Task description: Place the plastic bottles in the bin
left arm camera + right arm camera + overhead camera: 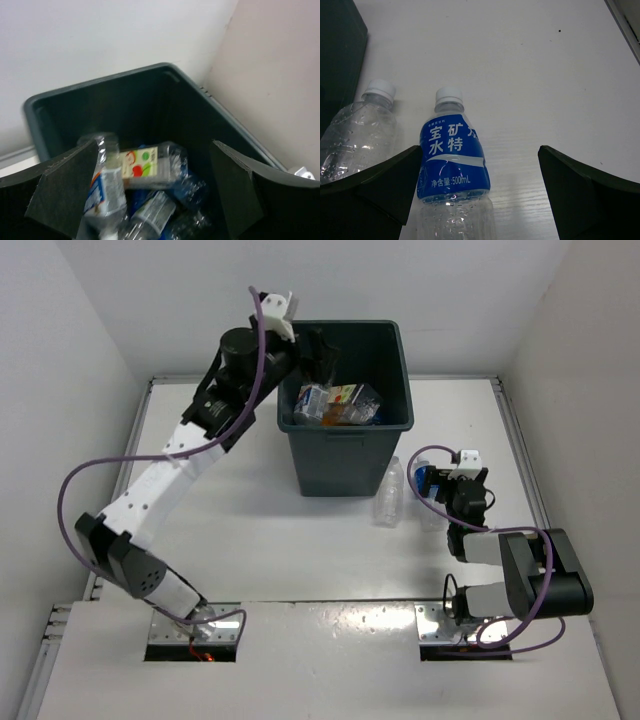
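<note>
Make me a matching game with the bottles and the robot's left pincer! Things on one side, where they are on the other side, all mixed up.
Things:
1. blue-label bottle
2. plain clear bottle
3. fruit-label bottle
4. left pincer

Places:
A. inside the bin
B. open, above the bin
C. on the table, under the open right pincer
D. on the table beside the bin, not under either pincer

Pairs: 1-C, 2-D, 3-A, 4-B
</note>
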### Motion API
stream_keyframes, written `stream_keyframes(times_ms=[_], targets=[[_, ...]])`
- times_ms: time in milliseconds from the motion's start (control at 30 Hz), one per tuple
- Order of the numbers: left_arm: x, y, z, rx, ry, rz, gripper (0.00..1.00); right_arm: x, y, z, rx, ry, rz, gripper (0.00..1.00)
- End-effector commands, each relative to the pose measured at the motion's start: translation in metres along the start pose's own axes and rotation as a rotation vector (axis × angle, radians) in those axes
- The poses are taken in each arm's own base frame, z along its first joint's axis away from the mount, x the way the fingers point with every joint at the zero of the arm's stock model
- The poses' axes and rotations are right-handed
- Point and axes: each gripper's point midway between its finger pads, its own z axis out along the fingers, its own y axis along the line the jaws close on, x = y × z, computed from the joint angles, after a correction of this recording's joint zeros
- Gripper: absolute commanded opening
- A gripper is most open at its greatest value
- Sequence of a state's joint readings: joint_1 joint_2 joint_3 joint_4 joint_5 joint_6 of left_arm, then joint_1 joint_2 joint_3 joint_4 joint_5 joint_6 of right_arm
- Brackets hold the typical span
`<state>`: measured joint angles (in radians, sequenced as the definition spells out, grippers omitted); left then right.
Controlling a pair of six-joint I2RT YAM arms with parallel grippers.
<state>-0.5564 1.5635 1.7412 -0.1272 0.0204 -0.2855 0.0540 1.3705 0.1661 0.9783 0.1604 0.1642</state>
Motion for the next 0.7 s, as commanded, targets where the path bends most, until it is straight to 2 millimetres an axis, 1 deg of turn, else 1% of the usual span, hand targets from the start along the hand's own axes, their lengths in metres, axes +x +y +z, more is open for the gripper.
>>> stream_keyframes(times_ms=[0, 33, 67, 100, 133, 167, 200, 233, 267, 300, 333, 367, 400, 467, 500, 567, 600, 633, 667], targets=[[-0.049, 0.004, -0.043, -0.048, -0.132, 0.052, 1.0, -0.02, 0.0, 0.005, 0.001, -0.063, 0.01, 1.0], [-0.05, 0.007, -0.05, -0.062, -0.135, 0.066, 1.0, -0.02, 0.0, 0.005, 0.001, -0.063, 0.01, 1.0], [-0.037, 0.013, -0.054, -0.084, -0.111, 0.078, 1.0, -0.02, 0.0, 0.005, 0.001, -0.063, 0.01, 1.0], [-0.036, 0.025, -0.062, -0.136, -0.115, 0.086, 1.0, -0.02, 0.0, 0.005, 0.001, -0.063, 0.01, 1.0], [-0.045, 0.027, -0.078, -0.154, -0.14, 0.096, 1.0, -0.02, 0.0, 0.005, 0.001, -0.063, 0.01, 1.0], [-0.039, 0.037, -0.086, -0.19, -0.126, 0.098, 1.0, -0.02, 0.0, 0.005, 0.001, -0.063, 0.01, 1.0], [-0.018, 0.048, -0.091, -0.219, -0.079, 0.113, 1.0, -0.02, 0.0, 0.005, 0.001, -0.063, 0.01, 1.0], [-0.012, 0.051, -0.098, -0.231, -0.072, 0.124, 1.0, -0.02, 0.0, 0.005, 0.001, -0.063, 0.01, 1.0], [-0.015, 0.051, -0.113, -0.238, -0.088, 0.123, 1.0, -0.02, 0.0, 0.005, 0.001, -0.063, 0.01, 1.0], [0.013, 0.063, -0.118, -0.267, -0.027, 0.153, 1.0, -0.02, 0.0, 0.005, 0.001, -0.063, 0.01, 1.0], [0.02, 0.066, -0.125, -0.279, -0.019, 0.154, 1.0, -0.02, 0.0, 0.005, 0.001, -0.063, 0.01, 1.0], [0.019, 0.068, -0.138, -0.291, -0.034, 0.153, 1.0, -0.02, 0.0, 0.005, 0.001, -0.063, 0.01, 1.0], [0.041, 0.076, -0.143, -0.319, 0.005, 0.157, 1.0, -0.02, 0.0, 0.005, 0.001, -0.063, 0.01, 1.0], [0.054, 0.078, -0.155, -0.321, 0.017, 0.158, 1.0, -0.02, 0.0, 0.005, 0.001, -0.063, 0.01, 1.0], [0.062, 0.079, -0.168, -0.321, 0.018, 0.17, 1.0, -0.02, 0.0, 0.005, 0.001, -0.063, 0.01, 1.0], [0.067, 0.08, -0.182, -0.32, 0.01, 0.179, 1.0, -0.02, 0.0, 0.005, 0.001, -0.063, 0.01, 1.0], [0.085, 0.083, -0.188, -0.323, 0.036, 0.181, 1.0, -0.02, 0.0, 0.005, 0.001, -0.063, 0.01, 1.0], [0.081, 0.075, -0.198, -0.289, 0.008, 0.178, 1.0, -0.02, 0.0, 0.005, 0.001, -0.063, 0.01, 1.0], [0.089, 0.073, -0.203, -0.28, 0.01, 0.167, 1.0, -0.02, 0.0, 0.005, 0.001, -0.063, 0.01, 1.0]])
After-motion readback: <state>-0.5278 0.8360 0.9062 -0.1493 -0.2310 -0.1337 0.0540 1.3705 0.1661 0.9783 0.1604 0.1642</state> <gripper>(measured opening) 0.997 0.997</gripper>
